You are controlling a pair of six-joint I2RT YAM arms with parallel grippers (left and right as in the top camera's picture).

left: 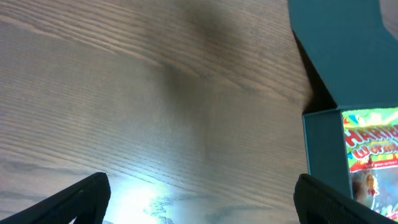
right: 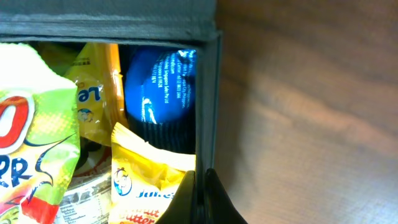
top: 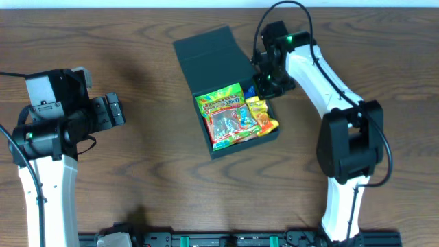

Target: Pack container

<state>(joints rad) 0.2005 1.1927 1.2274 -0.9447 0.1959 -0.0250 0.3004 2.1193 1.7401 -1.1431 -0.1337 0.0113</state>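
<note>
Container (top: pixel 209 58) mid-frame, lid open toward upper left, long axis slanting down-right.
I see my right gripper (right: pixel 200 190) pressed together at its upper-right wall; left gripper (top: pixel 115 111) spread wide over table (top: pixel 137 171), far left.

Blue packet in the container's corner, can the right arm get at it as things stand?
Probably yes. The right gripper sits shut over the wall of the container, right beside the blue packet, whose top lies uncovered; it would need to open first.
</note>
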